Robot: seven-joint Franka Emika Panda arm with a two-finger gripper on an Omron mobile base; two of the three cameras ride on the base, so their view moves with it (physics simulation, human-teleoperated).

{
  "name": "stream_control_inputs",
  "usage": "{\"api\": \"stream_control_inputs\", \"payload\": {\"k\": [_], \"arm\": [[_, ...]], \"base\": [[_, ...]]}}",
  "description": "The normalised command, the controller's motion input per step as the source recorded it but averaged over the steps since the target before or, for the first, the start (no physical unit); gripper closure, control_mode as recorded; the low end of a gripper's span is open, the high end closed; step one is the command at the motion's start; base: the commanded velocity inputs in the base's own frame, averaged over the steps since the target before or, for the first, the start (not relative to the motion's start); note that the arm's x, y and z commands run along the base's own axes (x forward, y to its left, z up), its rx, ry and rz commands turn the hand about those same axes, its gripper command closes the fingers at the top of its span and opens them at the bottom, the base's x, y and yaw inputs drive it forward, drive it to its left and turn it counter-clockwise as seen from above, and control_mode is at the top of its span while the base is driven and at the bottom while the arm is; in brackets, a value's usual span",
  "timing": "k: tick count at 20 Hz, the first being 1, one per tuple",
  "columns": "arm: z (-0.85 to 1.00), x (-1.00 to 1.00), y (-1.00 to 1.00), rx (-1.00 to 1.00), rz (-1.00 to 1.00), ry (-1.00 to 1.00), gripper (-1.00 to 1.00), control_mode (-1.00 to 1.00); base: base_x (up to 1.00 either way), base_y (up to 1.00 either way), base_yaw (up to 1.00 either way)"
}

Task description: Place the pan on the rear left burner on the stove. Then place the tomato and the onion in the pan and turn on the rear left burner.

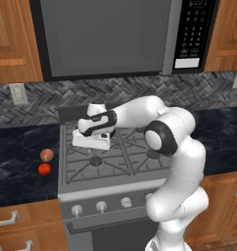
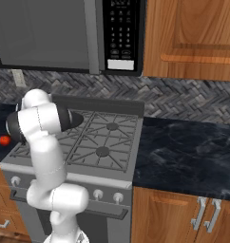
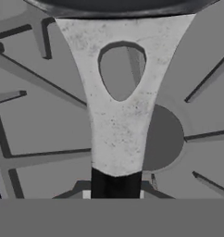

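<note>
In the hand view the pan's black rim [image 3: 118, 7] runs along the top, and its silvery handle piece [image 3: 116, 120] with an oval hole leads down to a dark grip. My gripper [image 3: 115, 190] is shut on that grip. A round dark-grey burner cap [image 3: 164, 137] under grey grates lies just below the handle. From the left base view my gripper [image 1: 91, 142] hangs low over the rear left part of the stove [image 1: 115, 164], hiding the pan and the rear left burner. The red tomato [image 1: 44, 169] and the paler onion [image 1: 47, 155] lie on the counter left of the stove.
Dark marbled counter [image 2: 183, 147] flanks the stove on both sides. A microwave [image 1: 106, 37] hangs above it, with wooden cabinets beside. Round silver knobs [image 1: 101, 206] line the stove's front. The tomato [image 2: 4, 140] peeks out behind my arm in the right base view.
</note>
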Motion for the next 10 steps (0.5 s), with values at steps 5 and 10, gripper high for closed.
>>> {"api": "stream_control_inputs", "payload": {"k": [5,10], "arm": [[-0.22,0.40,0.00,0.00,0.02,0.00,1.00,-1.00],[-0.14,0.55,0.00,0.00,0.02,0.00,1.00,-1.00]], "base": [[0.00,0.00,0.00],[0.00,0.00,0.00]]}}
